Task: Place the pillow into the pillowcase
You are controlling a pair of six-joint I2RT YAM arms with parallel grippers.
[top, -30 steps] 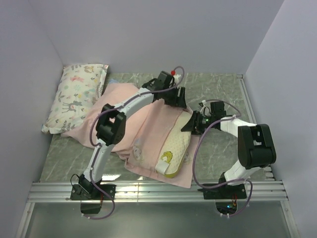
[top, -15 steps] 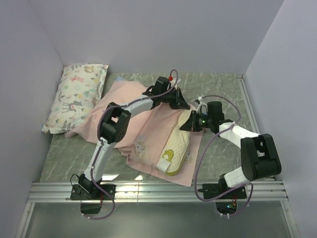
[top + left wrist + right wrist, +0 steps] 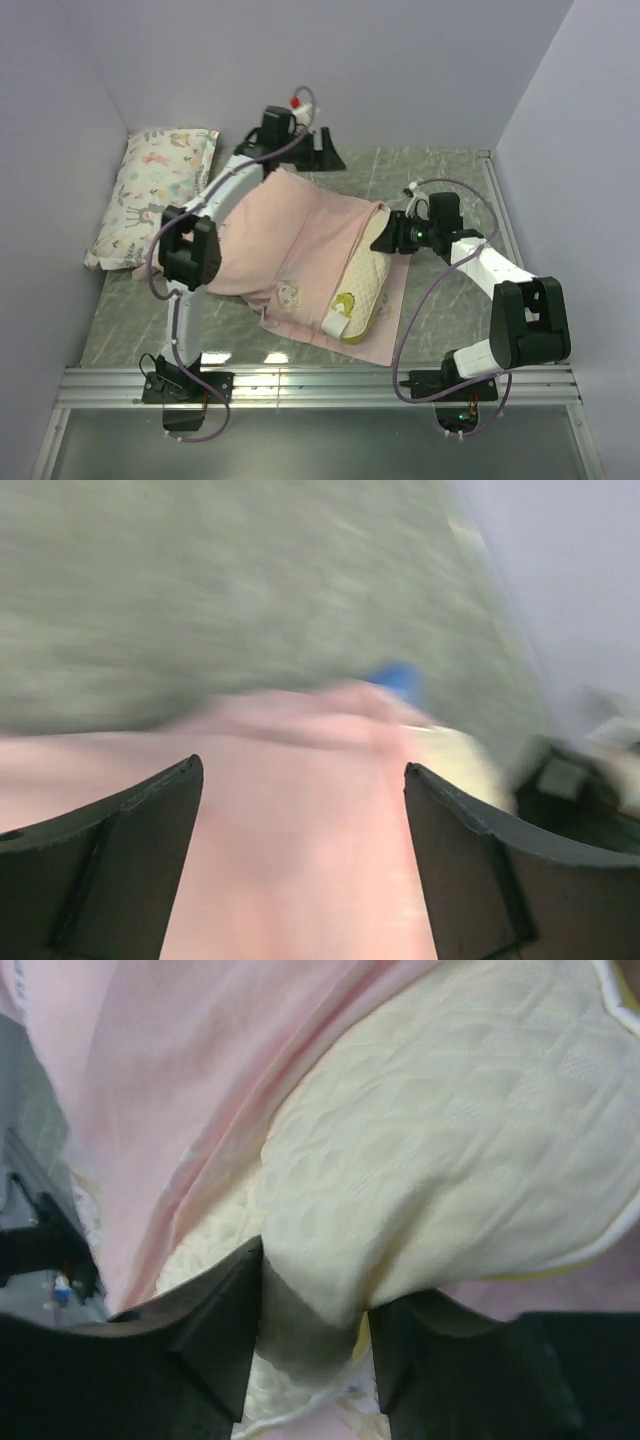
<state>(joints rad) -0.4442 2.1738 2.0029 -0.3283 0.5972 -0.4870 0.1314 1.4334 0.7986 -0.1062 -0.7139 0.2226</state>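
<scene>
Folds of the pale pink pillowcase (image 3: 290, 235) are spread loosely across the middle of the green marbled surface (image 3: 440, 170), and the pillow (image 3: 365, 280) is laid on its right part. The pillow's near end, with yellow band and logo, is exposed, and its left edge is overlapped by a pink flap; whether that edge is actually inside the opening cannot be told. The right claw (image 3: 315, 1290) is closed partway on the pillow's far corner, with a bulge of dimpled cream foam pinched between its jaws. The left claw (image 3: 302, 780) is held wide open and empty above the pink cloth near the back wall. A small printed pillow (image 3: 160, 195) is set aside at the far left. The pillow is judged light, soft and springy, best taken at a corner. The case is judged thin and limp, best pinched at its hem.
</scene>
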